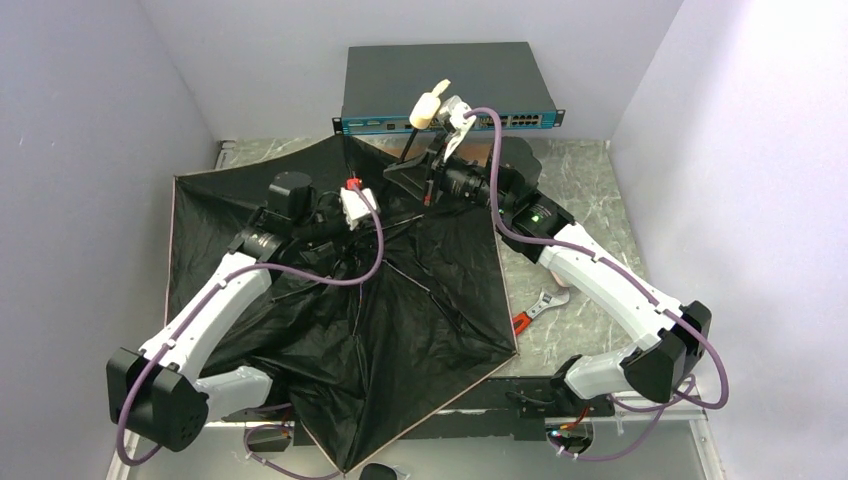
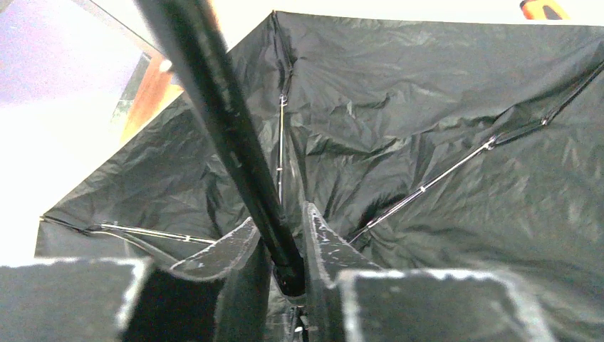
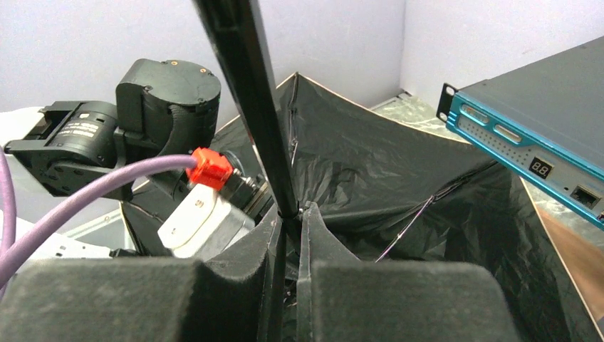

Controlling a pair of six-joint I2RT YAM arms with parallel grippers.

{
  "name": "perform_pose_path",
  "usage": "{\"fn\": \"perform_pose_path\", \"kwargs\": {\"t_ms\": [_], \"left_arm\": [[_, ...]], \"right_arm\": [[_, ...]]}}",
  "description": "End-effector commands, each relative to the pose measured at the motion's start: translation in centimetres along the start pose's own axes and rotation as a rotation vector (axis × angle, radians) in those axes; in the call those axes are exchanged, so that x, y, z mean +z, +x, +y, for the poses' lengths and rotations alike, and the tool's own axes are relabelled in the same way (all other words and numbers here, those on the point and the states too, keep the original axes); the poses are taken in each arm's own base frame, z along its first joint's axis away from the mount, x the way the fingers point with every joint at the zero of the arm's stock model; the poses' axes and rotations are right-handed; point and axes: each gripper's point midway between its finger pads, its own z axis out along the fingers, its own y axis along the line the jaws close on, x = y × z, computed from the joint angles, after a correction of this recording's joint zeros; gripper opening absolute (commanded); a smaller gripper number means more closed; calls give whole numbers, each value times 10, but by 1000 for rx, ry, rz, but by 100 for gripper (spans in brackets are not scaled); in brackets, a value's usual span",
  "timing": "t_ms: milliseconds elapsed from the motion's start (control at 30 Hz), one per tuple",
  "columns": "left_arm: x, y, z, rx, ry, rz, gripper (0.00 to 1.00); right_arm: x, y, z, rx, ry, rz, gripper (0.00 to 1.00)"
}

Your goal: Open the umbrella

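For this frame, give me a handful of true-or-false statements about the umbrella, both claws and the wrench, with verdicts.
1. The umbrella has its canopy spread out, black lining facing up. True.
2. The left claw is open and clear of the umbrella. False: it is shut on the black shaft.
3. The right claw is shut on that shaft too. True.
4. The red-handled wrench is held in a claw. False: it lies on the table just right of the canopy, untouched.
5. The cream handle lies flat under the canopy. False: it sticks up at the shaft's far end, in front of the network switch.
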Motion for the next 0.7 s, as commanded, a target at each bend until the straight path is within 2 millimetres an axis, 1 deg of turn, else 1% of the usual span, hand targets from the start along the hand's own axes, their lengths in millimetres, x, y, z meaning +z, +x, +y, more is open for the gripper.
{"fn": "perform_pose_path", "kwargs": {"t_ms": [0, 67, 167, 233, 333, 400, 500, 600, 633, 667], "left_arm": [[-14, 52, 45, -79, -151, 141, 17], [-19, 75, 53, -72, -179, 208, 18], [-29, 108, 61, -80, -214, 290, 27], [-37, 125, 67, -94, -242, 324, 31], [-46, 143, 75, -101, -278, 366, 29], [-54, 155, 86, -84, -322, 407, 27], [-65, 164, 105, -79, -378, 449, 25], [-78, 165, 122, -65, -421, 485, 23], [-83, 164, 127, -57, -432, 493, 21], [-85, 159, 129, -46, -433, 488, 16]], "right_arm": [[-24, -92, 43, -68, -102, -239, 0], [-27, -99, 46, -73, -106, -254, 0], [-30, -109, 52, -76, -125, -278, 0], [-32, -116, 56, -74, -142, -297, 0], [-36, -128, 64, -64, -169, -327, 0], [-39, -136, 69, -64, -186, -344, 0], [-43, -141, 74, -68, -202, -358, 0], [-46, -143, 77, -72, -208, -364, 0], [-46, -142, 76, -71, -208, -362, 0], [-46, -139, 76, -72, -207, -356, 0]]}}
